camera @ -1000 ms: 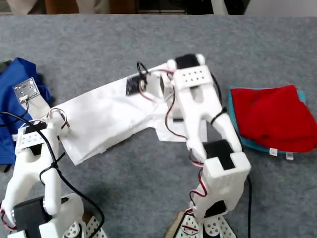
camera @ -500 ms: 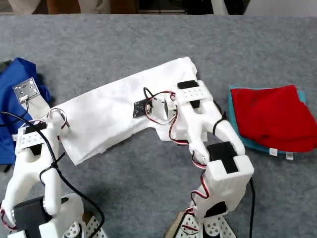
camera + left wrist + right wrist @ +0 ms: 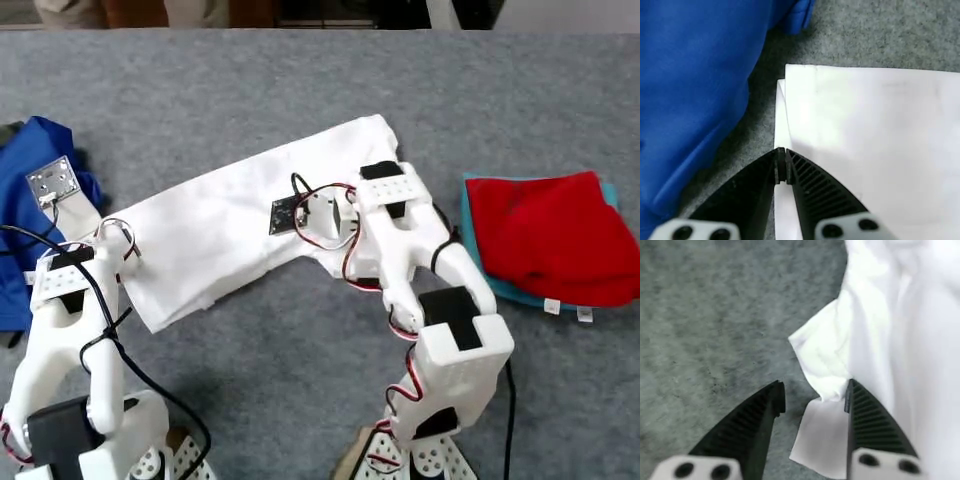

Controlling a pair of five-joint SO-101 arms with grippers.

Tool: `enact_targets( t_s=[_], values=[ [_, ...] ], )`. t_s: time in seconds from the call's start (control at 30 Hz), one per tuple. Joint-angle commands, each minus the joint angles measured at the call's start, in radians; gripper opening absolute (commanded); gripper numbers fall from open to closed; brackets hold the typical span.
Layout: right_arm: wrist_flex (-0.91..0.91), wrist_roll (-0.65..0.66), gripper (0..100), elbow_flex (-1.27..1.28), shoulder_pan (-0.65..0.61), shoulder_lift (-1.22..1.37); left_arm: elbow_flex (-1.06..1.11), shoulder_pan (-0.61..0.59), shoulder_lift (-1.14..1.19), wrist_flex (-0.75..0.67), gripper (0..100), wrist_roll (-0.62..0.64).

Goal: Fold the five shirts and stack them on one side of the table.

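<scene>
Spread, the right fingers (image 3: 760, 415) have drawn back; a flap of the white shirt (image 3: 220, 235) sits between them, ready to fold; left fingers (image 3: 807, 177) pinch its edge.

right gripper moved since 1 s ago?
Yes. The right gripper pulled back toward its base: still level with the red shirt, open at the edge of the white shirt.

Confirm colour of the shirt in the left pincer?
Plain white. The shirt shows best in the left wrist view, its edge in the shut left pincer.
</scene>
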Motion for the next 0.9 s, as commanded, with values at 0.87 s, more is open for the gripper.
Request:
enact_targets(
  t_s=[0.87],
  values=[
    [0.241,-0.014,0.4,-0.828,0.03,0.306,-0.044,-0.003,-0.004,0.002,2,-0.002]
  ],
)
